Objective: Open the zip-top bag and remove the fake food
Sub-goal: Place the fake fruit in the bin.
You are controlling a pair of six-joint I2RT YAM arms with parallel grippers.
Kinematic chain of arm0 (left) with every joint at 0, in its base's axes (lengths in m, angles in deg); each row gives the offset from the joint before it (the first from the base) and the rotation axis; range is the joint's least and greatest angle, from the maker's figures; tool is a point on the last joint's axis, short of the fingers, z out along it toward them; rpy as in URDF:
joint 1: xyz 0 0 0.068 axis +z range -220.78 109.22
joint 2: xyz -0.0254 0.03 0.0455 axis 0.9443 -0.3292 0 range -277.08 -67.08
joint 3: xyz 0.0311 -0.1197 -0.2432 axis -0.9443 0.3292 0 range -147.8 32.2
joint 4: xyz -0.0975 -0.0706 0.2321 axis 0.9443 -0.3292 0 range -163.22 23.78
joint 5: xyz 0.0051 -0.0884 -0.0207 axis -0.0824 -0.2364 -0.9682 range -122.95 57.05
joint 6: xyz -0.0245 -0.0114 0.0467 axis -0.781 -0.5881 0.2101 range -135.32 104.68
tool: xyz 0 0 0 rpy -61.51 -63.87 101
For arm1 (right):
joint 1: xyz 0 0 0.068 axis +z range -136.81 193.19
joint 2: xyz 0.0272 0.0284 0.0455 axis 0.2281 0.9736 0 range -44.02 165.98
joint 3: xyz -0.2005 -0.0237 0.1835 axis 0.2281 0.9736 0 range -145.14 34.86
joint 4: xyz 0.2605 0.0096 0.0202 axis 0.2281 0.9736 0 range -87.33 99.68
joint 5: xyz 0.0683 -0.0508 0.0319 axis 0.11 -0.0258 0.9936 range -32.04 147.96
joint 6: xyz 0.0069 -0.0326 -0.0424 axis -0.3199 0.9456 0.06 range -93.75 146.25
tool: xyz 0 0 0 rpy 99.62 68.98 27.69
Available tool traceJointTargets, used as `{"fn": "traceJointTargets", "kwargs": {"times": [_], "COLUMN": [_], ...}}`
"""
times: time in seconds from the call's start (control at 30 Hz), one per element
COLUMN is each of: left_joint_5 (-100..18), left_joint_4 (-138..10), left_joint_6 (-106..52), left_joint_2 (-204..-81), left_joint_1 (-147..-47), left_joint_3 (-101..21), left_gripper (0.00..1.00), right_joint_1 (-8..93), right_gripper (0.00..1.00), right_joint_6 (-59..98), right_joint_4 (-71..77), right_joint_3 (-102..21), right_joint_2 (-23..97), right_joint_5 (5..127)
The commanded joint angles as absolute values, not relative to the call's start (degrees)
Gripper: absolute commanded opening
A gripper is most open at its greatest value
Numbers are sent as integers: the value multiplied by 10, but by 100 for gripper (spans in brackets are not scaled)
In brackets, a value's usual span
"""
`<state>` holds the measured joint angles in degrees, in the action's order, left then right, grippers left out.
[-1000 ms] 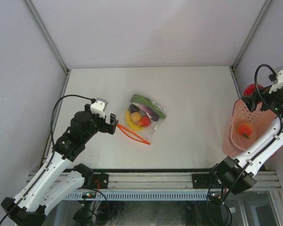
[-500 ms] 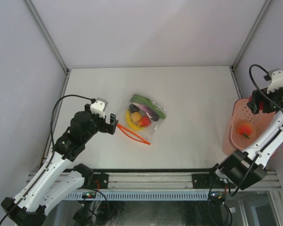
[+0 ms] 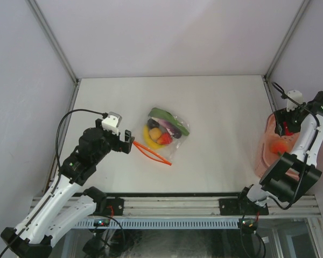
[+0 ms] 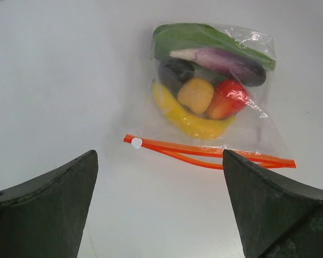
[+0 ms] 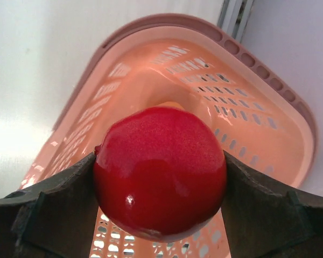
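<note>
The clear zip-top bag [image 3: 166, 131] lies mid-table with its orange zip strip [image 3: 152, 153] towards my left arm; in the left wrist view the strip [image 4: 204, 153] shows two lips parted. Inside the bag [image 4: 258, 129] are fake food pieces: green [image 4: 188, 36], purple [image 4: 226, 60], dark [image 4: 172, 72], orange-yellow [image 4: 195, 95], red [image 4: 229, 99], yellow [image 4: 191, 122]. My left gripper [image 3: 130, 144] is open and empty just short of the strip [image 4: 159, 215]. My right gripper [image 3: 284, 129] is shut on a round red fruit [image 5: 160, 172] above the pink basket [image 5: 258, 102].
The pink perforated basket [image 3: 265, 156] stands at the right table edge and holds an orange-red piece [image 3: 280, 146]. Grey walls and metal posts enclose the table on three sides. The aluminium rail with both arm bases runs along the near edge.
My right arm has swung down and inwards with the red fruit, from beyond the basket's far rim to over the basket. The left arm and the bag have not moved.
</note>
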<state>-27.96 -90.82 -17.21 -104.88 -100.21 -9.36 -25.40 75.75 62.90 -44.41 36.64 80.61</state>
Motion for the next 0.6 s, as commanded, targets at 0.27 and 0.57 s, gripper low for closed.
{"fn": "traceJointTargets", "kwargs": {"times": [0.27,0.57], "left_joint_5": [-278,-281], "left_joint_4": [-890,-891], "left_joint_6": [-160,-160], "left_joint_2": [-1041,-1039], "left_joint_1": [-997,-997], "left_joint_3": [-84,-84], "left_gripper": [100,100], "right_joint_1": [-208,-183], "right_gripper": [20,34], "right_joint_6": [727,713], "right_joint_4": [545,515], "right_joint_3": [-426,-422], "right_joint_2": [479,511], "right_joint_5": [686,666]}}
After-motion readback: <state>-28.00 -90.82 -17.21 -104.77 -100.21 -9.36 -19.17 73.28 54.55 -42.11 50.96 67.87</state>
